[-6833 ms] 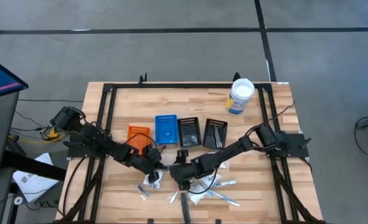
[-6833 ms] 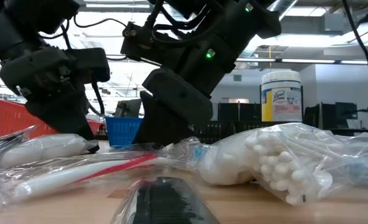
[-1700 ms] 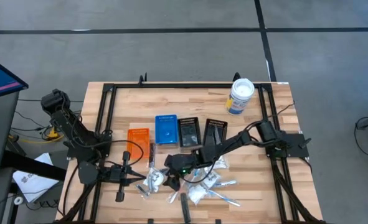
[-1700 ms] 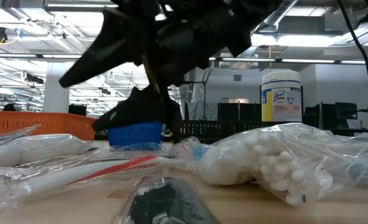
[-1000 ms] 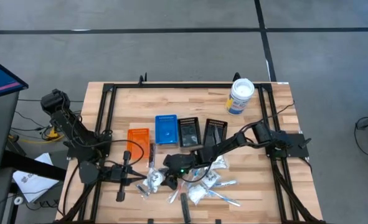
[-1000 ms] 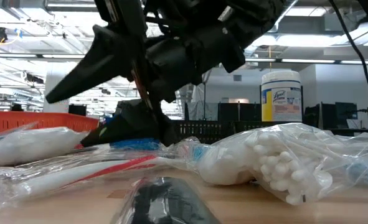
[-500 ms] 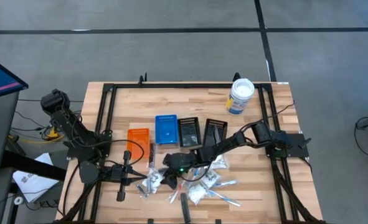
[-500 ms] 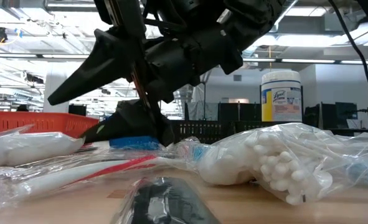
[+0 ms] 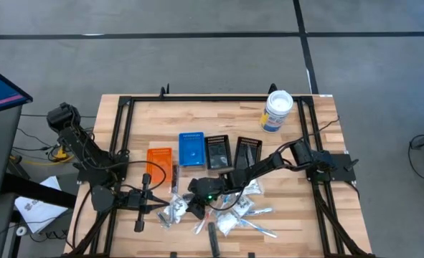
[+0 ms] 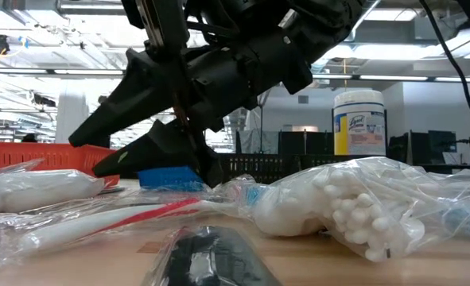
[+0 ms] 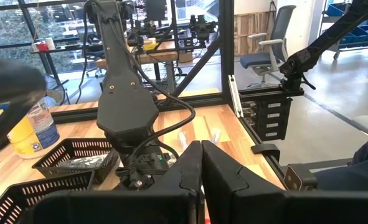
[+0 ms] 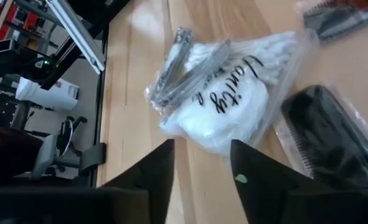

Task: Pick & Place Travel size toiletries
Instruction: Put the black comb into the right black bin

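The travel size toiletries lie in a heap [image 9: 222,211] at the table's near middle. Among them are a clear bag of white cotton with a metal piece [image 12: 218,93], a black comb [image 12: 333,137], a red-striped stick in clear wrap [image 10: 123,214] and a bag of cotton swabs [image 10: 354,199]. My right gripper [image 9: 190,208] slants down at the heap's left end, open. Its fingertips [image 12: 202,168] stand on either side of the cotton bag's near edge; whether they touch it I cannot tell. My left gripper [image 11: 202,168] waits shut at the near left [image 9: 158,204], holding nothing.
Orange [image 9: 159,156], blue [image 9: 191,148] and two black bins [image 9: 218,151] [image 9: 247,153] stand in a row past the heap. A white tub with a blue label [image 9: 277,110] stands at the far right. The black frame rails [image 9: 122,143] run along both table sides.
My right gripper has risen a little and moved across to the heap's left end, and the gap between its fingers narrowed and is now widening again. The left arm has risen and moved away to the left.
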